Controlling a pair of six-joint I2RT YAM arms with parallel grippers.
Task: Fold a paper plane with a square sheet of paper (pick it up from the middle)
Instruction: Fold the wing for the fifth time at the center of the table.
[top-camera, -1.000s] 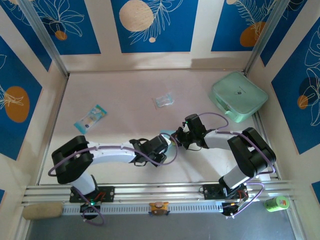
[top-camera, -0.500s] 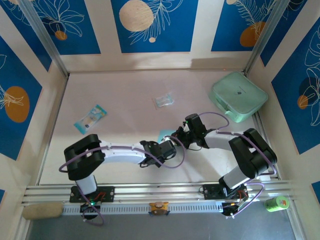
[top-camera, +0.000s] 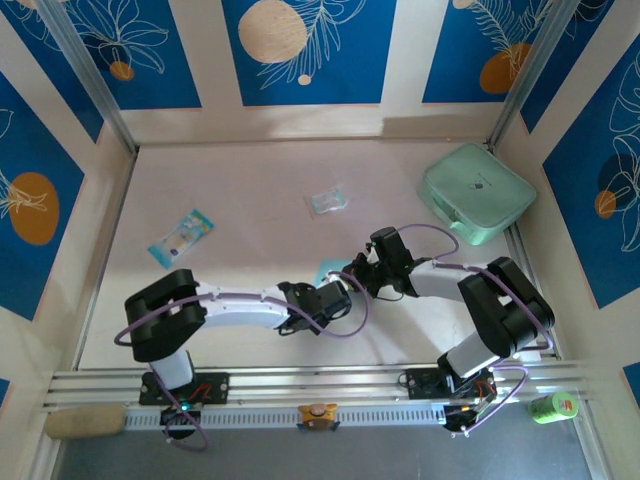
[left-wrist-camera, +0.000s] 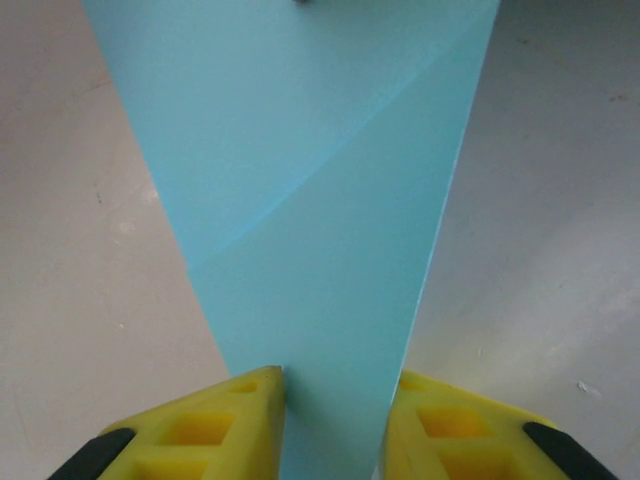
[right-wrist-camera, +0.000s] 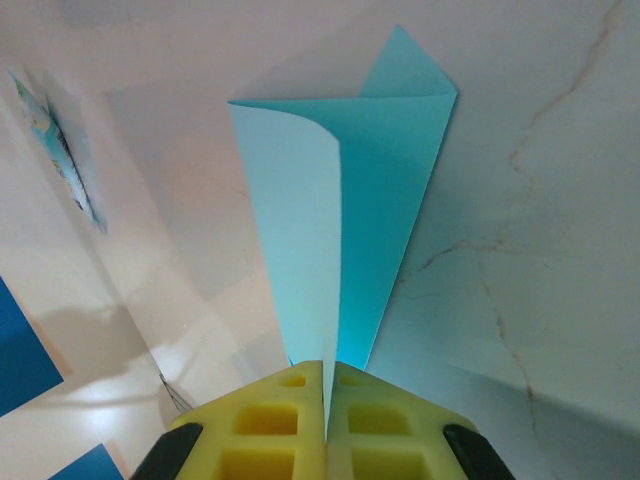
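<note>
The square sheet of paper (top-camera: 326, 270), light blue and folded into a long taper, lies mid-table between my two grippers. In the right wrist view the paper (right-wrist-camera: 345, 200) stands as a narrow wedge with one flap curling, and my right gripper (right-wrist-camera: 328, 388) is shut on its near end. My right gripper (top-camera: 354, 276) reaches in from the right. My left gripper (top-camera: 343, 290) comes from the left. In the left wrist view the paper (left-wrist-camera: 310, 200) runs down between my left gripper's (left-wrist-camera: 335, 405) yellow fingers (left-wrist-camera: 235, 425), which stand apart against its two edges.
A blue-and-white printed packet (top-camera: 181, 236) lies at the left, also seen as the packet (right-wrist-camera: 60, 150). A clear crumpled wrapper (top-camera: 327, 201) sits behind the paper. A mint-green case (top-camera: 477, 192) fills the back right corner. Walls close three sides.
My left arm has pushed right, up to the paper, and its jaws have narrowed around the paper's end. My right gripper has held still, shut on the paper.
</note>
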